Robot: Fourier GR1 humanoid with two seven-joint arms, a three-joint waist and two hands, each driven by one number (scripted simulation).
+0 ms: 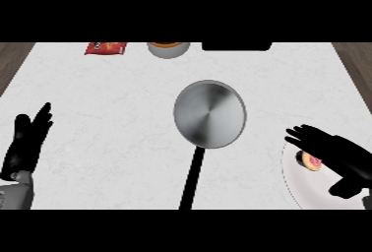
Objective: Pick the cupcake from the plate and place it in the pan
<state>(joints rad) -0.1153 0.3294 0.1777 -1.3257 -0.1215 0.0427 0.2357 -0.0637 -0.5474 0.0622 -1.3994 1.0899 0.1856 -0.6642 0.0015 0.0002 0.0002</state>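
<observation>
The right hand [338, 152] is over the white plate [309, 189] at about 4 o'clock of the view, with its fingers spread and relaxed, holding nothing. The cupcake [310, 161] lies on the plate just beside the fingers, under the palm side, toward 7 o'clock from the hand. I judge this hand is much nearer to it than the other one.

The left hand [29, 140] rests open at 9 o'clock, fingers up, well apart from everything.

The pan [209, 114] is in the middle, toward 10 o'clock from the cupcake. Its long black handle [193, 177] runs down toward 6 o'clock, so the bowl is the far end.

At 12 o'clock stand a red packet [106, 47], a round cup [169, 49] and a black object [236, 46]. The writing on the packet I cannot read.
</observation>
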